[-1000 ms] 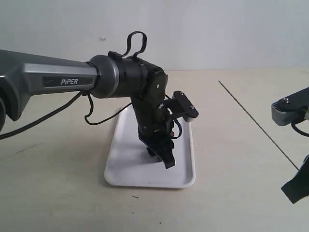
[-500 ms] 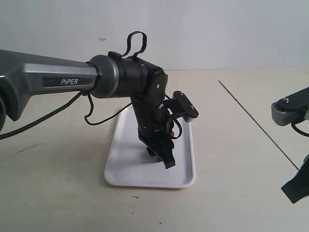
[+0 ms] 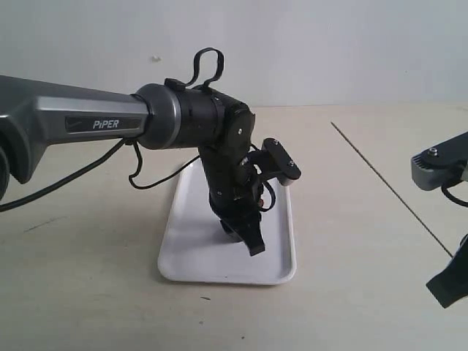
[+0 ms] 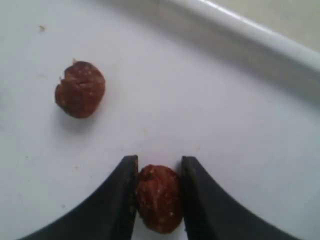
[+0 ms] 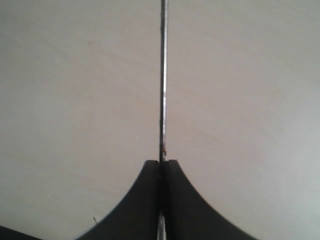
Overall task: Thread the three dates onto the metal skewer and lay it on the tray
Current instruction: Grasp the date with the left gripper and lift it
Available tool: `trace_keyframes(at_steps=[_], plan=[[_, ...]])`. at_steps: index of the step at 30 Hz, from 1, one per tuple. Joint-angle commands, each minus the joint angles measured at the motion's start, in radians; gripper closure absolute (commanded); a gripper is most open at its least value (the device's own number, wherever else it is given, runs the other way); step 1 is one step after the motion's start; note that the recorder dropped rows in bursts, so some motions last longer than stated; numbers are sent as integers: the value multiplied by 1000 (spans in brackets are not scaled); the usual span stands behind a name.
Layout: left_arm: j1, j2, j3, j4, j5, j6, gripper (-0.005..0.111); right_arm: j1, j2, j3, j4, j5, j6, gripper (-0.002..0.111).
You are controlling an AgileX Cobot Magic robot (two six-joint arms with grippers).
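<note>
Shifted by next to nothing since a second ago, at most a hair lower at the wrist. At the left of the exterior view, one grey left arm [image 3: 88, 117] marked PIPER, reaching in from the edge and bent down over the tray [image 3: 183, 256]. Counted: one tray, white, with rounded corners and a low rim, flat on the table [image 3: 88, 292]. Down on the tray floor, the left gripper [image 3: 251, 241], clamped on one date [image 4: 159, 197], with black fingers [image 4: 115, 200] pressed to both its sides. Counted in the left wrist view: two dates, the held one and a second date [image 4: 80, 89], loose on the white floor, apart from the fingers. Further right, a thin dark line [image 3: 387, 186] slanting across the table. At the right edge, part of the right arm [image 3: 439, 164], well apart from the tray. In the right wrist view, the right gripper [image 5: 161, 162], pinched tight on one metal skewer [image 5: 162, 75], thin and straight, pointing out past the fingertips over bare tabletop. Underneath all, a pale beige matt surface with a few small specks; behind, a plain whitish wall [image 3: 329, 44].
</note>
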Motion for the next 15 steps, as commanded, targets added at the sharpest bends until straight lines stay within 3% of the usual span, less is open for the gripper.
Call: trace_keyframes(at_steps=[1,6,15], plan=[[0,-2,-1,83,-15,8,77,-5,0,3,0,7,-10,108],[0,-33,-1,206,-67,4,77,-5,0,3,21,7,-10,108],[0,-94,-1,222,-103,121,77,-5,53,3,87,42,-69,108]])
